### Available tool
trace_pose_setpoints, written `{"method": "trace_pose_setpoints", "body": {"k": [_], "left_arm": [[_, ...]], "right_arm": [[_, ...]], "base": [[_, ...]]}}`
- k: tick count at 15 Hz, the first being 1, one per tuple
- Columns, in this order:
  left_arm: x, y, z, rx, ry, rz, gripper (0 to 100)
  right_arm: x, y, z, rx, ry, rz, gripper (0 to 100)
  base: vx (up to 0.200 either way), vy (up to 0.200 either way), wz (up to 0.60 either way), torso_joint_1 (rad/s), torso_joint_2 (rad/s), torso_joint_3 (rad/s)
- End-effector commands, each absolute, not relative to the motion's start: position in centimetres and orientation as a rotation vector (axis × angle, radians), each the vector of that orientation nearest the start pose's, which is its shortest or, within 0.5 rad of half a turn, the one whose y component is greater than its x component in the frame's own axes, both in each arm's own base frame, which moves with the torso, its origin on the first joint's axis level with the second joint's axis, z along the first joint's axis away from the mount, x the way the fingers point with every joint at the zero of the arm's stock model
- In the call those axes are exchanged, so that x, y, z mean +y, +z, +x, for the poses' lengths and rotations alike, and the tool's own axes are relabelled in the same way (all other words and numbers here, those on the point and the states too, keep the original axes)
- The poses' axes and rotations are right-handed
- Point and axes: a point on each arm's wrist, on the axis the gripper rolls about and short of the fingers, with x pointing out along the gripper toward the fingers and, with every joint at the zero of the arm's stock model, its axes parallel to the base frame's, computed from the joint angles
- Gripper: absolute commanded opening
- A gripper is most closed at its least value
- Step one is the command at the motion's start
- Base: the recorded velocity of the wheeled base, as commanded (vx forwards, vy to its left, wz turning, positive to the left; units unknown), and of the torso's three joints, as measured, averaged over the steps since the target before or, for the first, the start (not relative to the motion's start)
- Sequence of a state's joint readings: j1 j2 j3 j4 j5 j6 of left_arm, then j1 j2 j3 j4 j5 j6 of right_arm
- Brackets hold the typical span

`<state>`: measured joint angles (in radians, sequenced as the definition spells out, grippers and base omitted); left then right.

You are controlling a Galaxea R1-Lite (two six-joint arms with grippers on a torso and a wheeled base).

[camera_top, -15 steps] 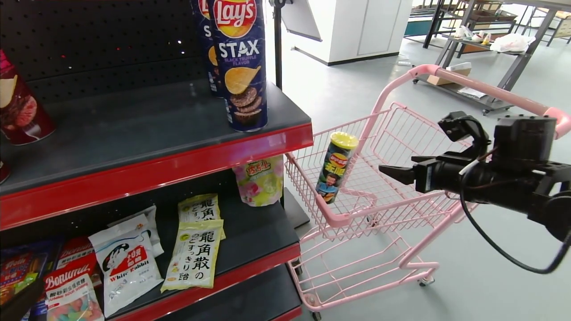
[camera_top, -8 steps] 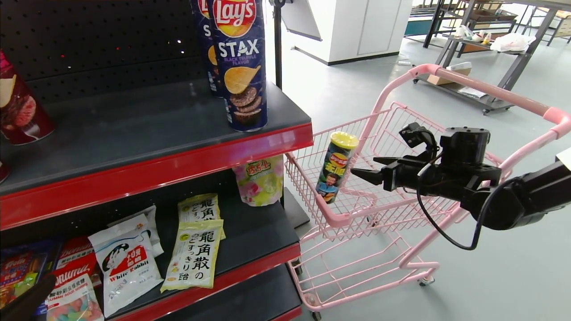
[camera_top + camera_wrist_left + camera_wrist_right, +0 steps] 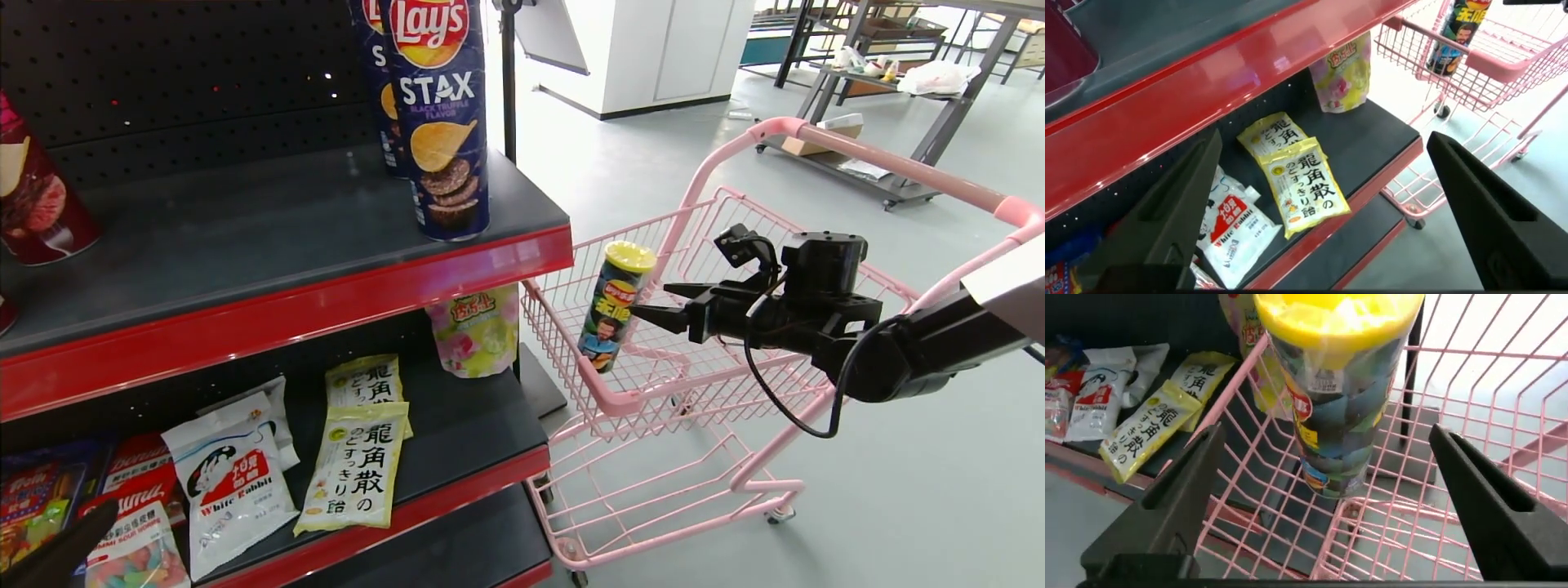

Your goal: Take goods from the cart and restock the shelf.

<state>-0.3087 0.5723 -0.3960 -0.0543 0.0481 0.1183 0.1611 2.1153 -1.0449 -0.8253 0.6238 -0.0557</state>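
Right gripper: fingers spread wide, nothing held; the yellow-lidded can stands slightly tilted just ahead of its fingertips, in line with the gap between them, in the corner of the pink cart nearest the shelf; whether a fingertip touches the can cannot be told. Left gripper: fingers spread, empty; beneath it lie yellow-green packets on the lower shelf; the can stands well beyond it.
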Motion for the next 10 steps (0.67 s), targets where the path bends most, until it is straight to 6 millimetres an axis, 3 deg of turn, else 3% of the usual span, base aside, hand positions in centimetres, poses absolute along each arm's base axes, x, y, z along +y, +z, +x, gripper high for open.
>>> {"method": "trace_pose_setpoints", "body": {"k": [1, 10], "left_arm": [[-1.0, 19.3, 3.4, 0.110, -0.266, 0.140, 100], [-1.0, 19.2, 3.5, 0.119, -0.264, 0.148, 100]], "right_arm": [[8.1, 11.0, 40.2, 0.223, 0.794, 0.005, 100], [11.2, 9.8, 43.1, 0.185, 0.852, -0.007, 100]], "base": [[0.000, 0.000, 0.00, 0.000, 0.00, 0.000], [0.000, 0.000, 0.00, 0.000, 0.00, 0.000]]}}
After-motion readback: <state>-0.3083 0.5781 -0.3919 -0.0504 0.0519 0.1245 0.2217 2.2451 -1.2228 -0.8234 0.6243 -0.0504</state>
